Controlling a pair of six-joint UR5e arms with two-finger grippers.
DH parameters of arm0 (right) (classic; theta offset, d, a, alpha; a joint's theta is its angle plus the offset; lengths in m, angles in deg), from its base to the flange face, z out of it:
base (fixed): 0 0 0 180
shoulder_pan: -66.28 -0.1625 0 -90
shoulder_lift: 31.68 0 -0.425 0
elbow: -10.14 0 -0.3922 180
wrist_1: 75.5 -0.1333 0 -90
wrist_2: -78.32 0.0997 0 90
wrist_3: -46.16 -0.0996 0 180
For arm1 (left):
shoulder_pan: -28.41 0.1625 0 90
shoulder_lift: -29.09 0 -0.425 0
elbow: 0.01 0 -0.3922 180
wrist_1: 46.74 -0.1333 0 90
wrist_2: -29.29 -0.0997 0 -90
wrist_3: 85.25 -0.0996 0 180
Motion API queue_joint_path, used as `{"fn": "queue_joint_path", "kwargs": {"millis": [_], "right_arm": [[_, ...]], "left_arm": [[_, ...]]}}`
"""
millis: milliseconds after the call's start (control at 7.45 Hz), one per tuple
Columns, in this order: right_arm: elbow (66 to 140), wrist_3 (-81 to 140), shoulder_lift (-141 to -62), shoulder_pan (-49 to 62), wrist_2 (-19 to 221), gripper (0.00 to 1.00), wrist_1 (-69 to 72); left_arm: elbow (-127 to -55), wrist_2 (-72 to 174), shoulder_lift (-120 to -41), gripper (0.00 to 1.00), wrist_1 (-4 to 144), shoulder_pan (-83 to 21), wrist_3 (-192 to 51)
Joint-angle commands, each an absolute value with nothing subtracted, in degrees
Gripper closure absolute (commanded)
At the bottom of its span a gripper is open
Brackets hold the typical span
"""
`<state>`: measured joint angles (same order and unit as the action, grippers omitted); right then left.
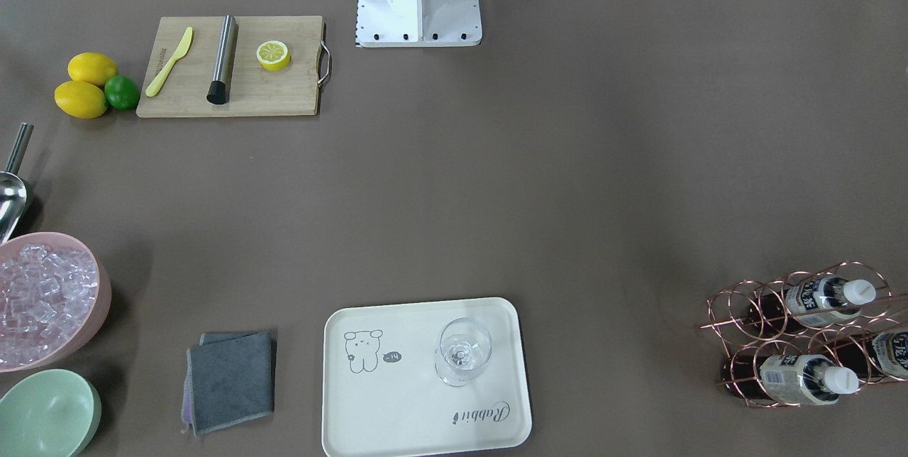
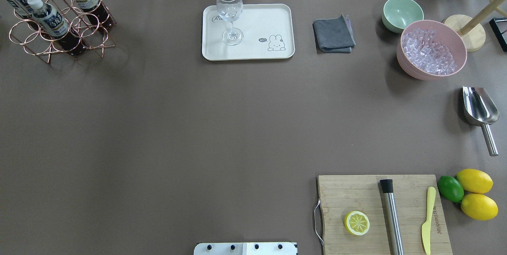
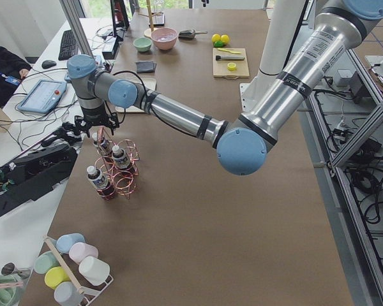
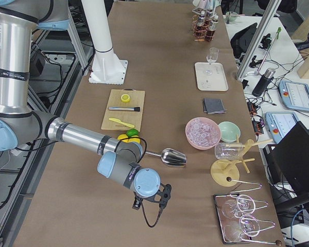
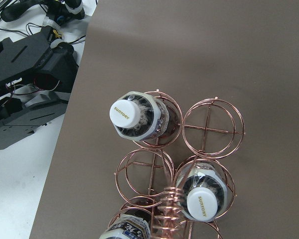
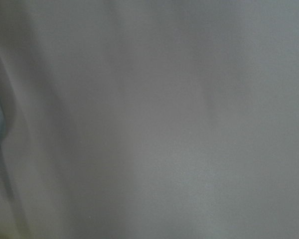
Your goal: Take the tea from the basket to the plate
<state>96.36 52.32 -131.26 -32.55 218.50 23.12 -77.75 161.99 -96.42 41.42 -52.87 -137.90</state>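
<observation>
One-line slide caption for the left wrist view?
Left wrist camera looks down on the basket: three tea bottles stand in its rings, two rings visibly empty.

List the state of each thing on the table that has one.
tea bottles: three, capped, upright in the basket.
basket: holds all three bottles, other rings empty.
plate: holds only the glass, no tea.
glass: upright, empty.
pink bowl: full of ice.
green bowl: empty.
cloth: folded.
scoop: empty.

A: What does everything stand on?
B: A long table with matt brown covering (image 2: 198, 128).
A: And beside it?
B: A white desk (image 3: 51, 51) with a black keyboard (image 3: 68, 43), and a slanted silver aluminium post (image 3: 75, 25).
</observation>
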Motion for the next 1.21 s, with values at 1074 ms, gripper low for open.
{"fn": "queue_joint_path", "kwargs": {"millis": [1074], "right_arm": [[96.3, 52.3, -131.3, -32.6, 218.6, 0.00, 23.1]], "left_arm": [[-97.7, 168.4, -96.7, 1.00, 12.3, -58.6, -140.3]]}}
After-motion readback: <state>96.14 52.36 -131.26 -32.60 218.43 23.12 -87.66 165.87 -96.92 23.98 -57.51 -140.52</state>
